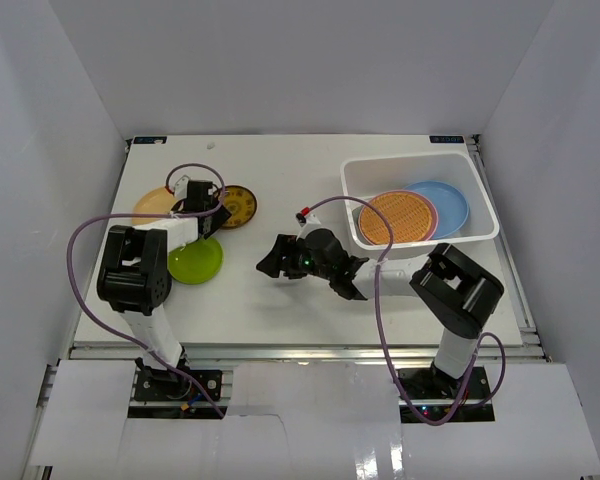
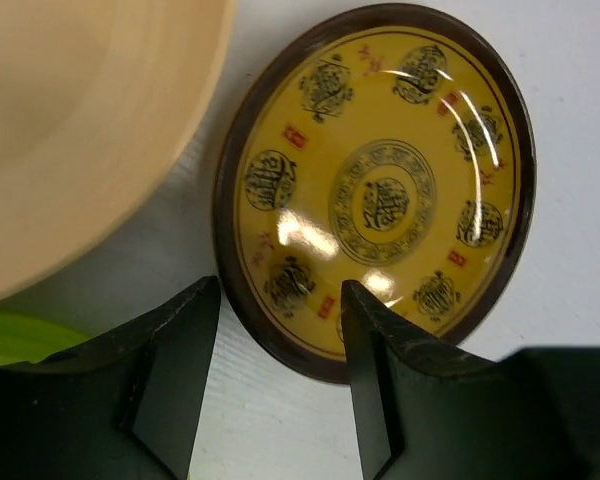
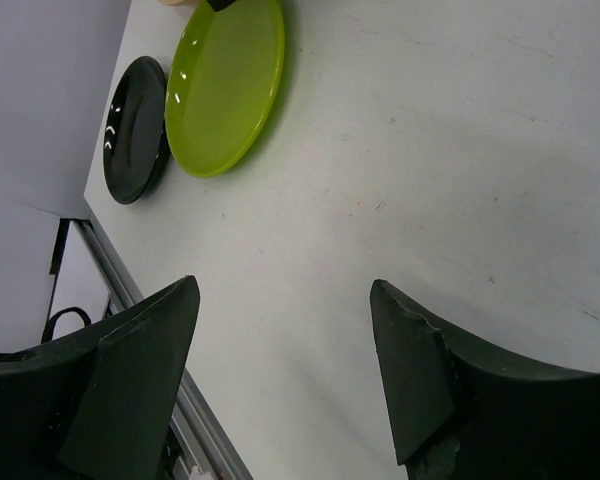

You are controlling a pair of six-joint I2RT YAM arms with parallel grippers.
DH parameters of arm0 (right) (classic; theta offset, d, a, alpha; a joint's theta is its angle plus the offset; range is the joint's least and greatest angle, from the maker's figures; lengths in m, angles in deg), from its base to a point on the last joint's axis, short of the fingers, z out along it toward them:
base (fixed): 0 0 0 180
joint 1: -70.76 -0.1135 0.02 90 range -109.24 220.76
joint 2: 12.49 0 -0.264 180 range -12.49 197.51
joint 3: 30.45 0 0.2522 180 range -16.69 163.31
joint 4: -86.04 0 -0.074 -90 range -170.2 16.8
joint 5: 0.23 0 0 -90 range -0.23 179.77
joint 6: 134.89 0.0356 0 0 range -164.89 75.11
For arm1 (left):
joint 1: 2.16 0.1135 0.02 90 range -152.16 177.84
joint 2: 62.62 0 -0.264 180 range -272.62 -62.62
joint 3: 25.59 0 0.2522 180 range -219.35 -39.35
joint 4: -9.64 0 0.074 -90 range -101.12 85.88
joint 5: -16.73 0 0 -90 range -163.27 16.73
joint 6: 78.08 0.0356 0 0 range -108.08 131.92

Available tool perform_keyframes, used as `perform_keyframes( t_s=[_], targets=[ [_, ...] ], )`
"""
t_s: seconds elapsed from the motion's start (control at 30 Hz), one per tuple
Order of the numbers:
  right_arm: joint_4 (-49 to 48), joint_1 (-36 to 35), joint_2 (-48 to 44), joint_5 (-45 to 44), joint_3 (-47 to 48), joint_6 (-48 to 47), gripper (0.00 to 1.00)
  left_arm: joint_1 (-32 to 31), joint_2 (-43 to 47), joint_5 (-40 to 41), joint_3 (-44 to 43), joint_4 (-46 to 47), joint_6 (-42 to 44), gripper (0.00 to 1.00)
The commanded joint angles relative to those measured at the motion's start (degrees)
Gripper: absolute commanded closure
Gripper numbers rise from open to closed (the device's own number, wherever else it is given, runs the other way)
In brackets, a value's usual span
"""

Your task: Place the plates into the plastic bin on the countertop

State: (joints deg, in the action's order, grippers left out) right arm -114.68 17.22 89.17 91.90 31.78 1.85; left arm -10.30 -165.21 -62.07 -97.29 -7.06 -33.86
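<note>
Plates: three lie in the plastic bin (image 1: 450, 238), a woven-look tan plate (image 1: 395, 218) on a pink plate (image 1: 430, 222), with a blue plate (image 1: 448, 203) beside them. Four are out at the left of the countertop (image 1: 310, 190).
Target plate: the black-and-yellow plate (image 2: 375, 190) lies flat, close to the yellow-orange plate (image 2: 80, 130) but apart from it.
Left gripper (image 2: 280, 290): moderately open and holding nothing, its fingers set either side of the target's near rim.
Right gripper (image 3: 280, 300): spread wide and empty over bare countertop, between the loose plates and the bin.
Other plates: the lime green plate (image 3: 225, 85) and the black plate (image 3: 135, 115) sit just beside each other. The black one shows only in the right wrist view.
Risk, grasp: the rim looks low and glossy, so closing fingers could skid off it or push the plate away.
Risk, neighbour: the left finger stands near the yellow-orange plate and may nudge it.
Risk, carry: the path to the bin crosses the right arm, so the arms could collide.
Risk, release: the bin is nearly full across, so a plate landing on the stack may slide or tilt.
</note>
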Motion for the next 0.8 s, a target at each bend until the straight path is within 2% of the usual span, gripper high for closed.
perform_keyframes(
  t_s=[0.0,0.23,0.37,0.4,0.43,0.47,0.5,0.6,0.77],
  targets=[
    [-2.0,-0.2,-2.5,0.7,-0.7,-2.1,0.25,1.2,-1.0,0.6,-2.6,-1.2,-1.2,0.39],
    [-2.0,-0.2,-1.4,1.7,-0.1,-2.4,0.25,1.9,-1.2,0.1,-0.3,0.8,-1.3,0.41],
    [-2.0,-0.2,-0.6,2.4,1.0,-2.5,0.25,1.9,-4.5,-0.7,-3.5,0.8,-1.4,0.5],
    [-1.9,-0.2,-0.4,2.0,1.3,-2.5,0.25,1.9,-5.1,-0.7,-3.9,0.8,-1.4,0.53],
    [-1.9,-0.2,0.2,2.0,1.5,-2.4,0.25,2.0,-6.1,-0.8,-4.4,0.8,-1.3,0.67],
    [-1.8,-0.2,0.8,2.1,2.6,-2.1,0.25,2.0,-6.5,-0.8,-5.1,0.7,-1.2,0.72],
    [-1.7,-0.2,2.4,2.3,3.3,-1.7,0.25,2.0,-6.8,-0.9,-5.3,0.8,-1.1,0.82],
    [-2.3,-0.2,6.4,2.7,5.9,1.9,0.24,2.0,-6.8,-1.7,-5.2,1.8,-1.0,1.0],
    [-5.2,-0.3,12.8,3.6,10.6,8.2,0.25,2.0,-0.8,-4.5,-3.1,6.2,0.2,1.0]
  ],
)
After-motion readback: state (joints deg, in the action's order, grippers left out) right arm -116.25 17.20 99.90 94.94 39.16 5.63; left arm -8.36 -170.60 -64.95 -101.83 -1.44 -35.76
